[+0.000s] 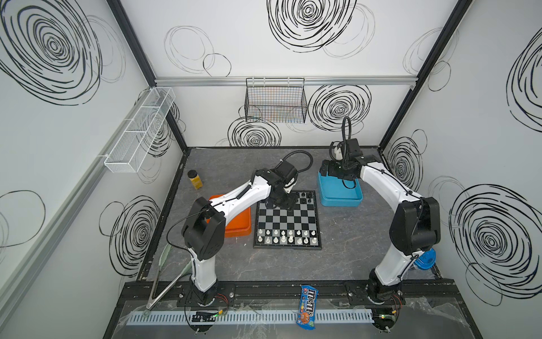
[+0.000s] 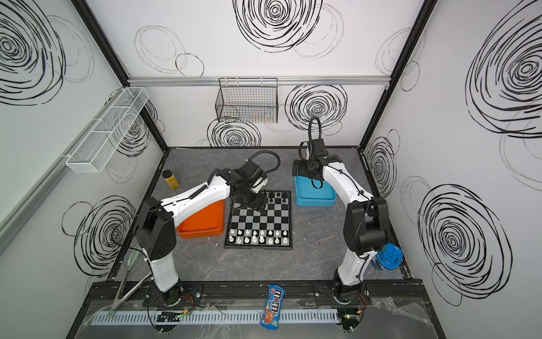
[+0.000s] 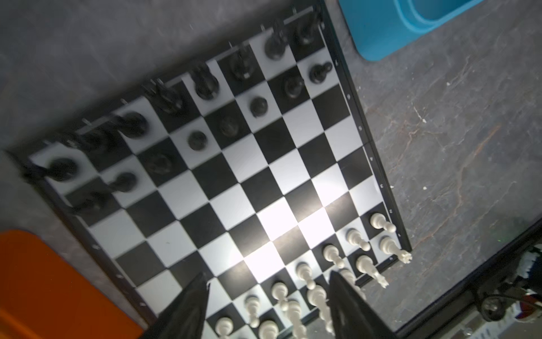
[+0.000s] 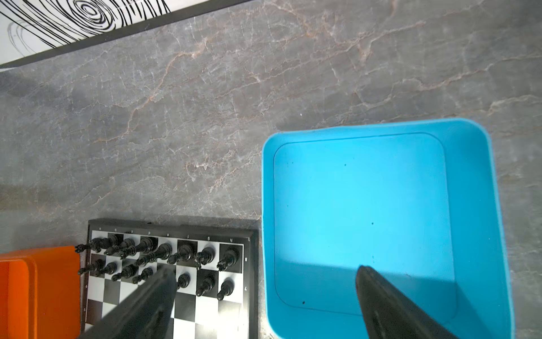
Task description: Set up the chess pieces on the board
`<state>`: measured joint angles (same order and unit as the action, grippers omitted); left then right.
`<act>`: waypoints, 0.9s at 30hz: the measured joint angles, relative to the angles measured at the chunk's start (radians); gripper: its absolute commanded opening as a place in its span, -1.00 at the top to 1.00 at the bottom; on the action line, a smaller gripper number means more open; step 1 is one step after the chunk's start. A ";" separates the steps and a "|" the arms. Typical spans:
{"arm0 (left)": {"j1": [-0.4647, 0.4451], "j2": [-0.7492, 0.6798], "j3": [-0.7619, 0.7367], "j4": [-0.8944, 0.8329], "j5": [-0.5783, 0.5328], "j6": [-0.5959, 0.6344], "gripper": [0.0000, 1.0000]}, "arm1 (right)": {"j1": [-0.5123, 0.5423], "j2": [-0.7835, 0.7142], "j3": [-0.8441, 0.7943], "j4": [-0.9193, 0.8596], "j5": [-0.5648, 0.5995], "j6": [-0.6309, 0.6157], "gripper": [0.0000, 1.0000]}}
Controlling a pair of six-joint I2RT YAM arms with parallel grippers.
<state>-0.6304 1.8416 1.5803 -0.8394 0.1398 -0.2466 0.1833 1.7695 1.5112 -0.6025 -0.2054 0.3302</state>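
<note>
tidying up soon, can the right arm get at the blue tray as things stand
Likely yes: the right pincer hangs open right above the blue tray, the tray is empty, and nothing lies between them.

— Where are you?
— My left gripper (image 1: 283, 202) hangs over the far left corner of the board (image 1: 287, 218). My right gripper (image 1: 333, 173) is over the far end of the blue tray (image 1: 340, 200). Both my jaws stand open.
— And the pieces?
— White pieces (image 1: 286, 237) stand upright in the two near rows. A few black pieces (image 1: 306, 197) show at the far right corner; my left wrist hides the rest of those rows.
— Anything else?
— An orange tray (image 1: 239, 230) just left of the board, partly under my left arm. A yellow jar (image 1: 195, 179) stands beyond it. Tongs (image 1: 161, 289) and a candy bag (image 1: 307, 306) lie at the near edge.
</note>
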 measured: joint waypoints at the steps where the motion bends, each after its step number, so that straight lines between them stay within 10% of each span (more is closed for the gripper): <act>1: 0.037 -0.014 0.006 0.003 0.009 0.000 -0.76 | -0.012 0.006 0.018 -0.004 0.000 -0.003 -1.00; 10: 0.391 -0.176 0.023 0.094 -0.019 0.035 -0.92 | -0.156 -0.006 0.061 0.023 0.002 -0.016 -1.00; 21: 0.405 -0.469 -0.333 0.542 -0.219 0.132 -0.92 | -0.271 -0.190 -0.251 0.247 -0.092 0.001 -1.00; 27: 0.415 -0.703 -0.869 1.035 -0.333 0.223 -0.92 | -0.291 -0.223 -0.344 0.343 -0.129 0.013 -1.00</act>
<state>-0.2157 1.1381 0.7113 0.1951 -0.1932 -0.0238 -0.1078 1.5463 1.1671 -0.2592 -0.3340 0.3435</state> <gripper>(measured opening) 0.960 0.999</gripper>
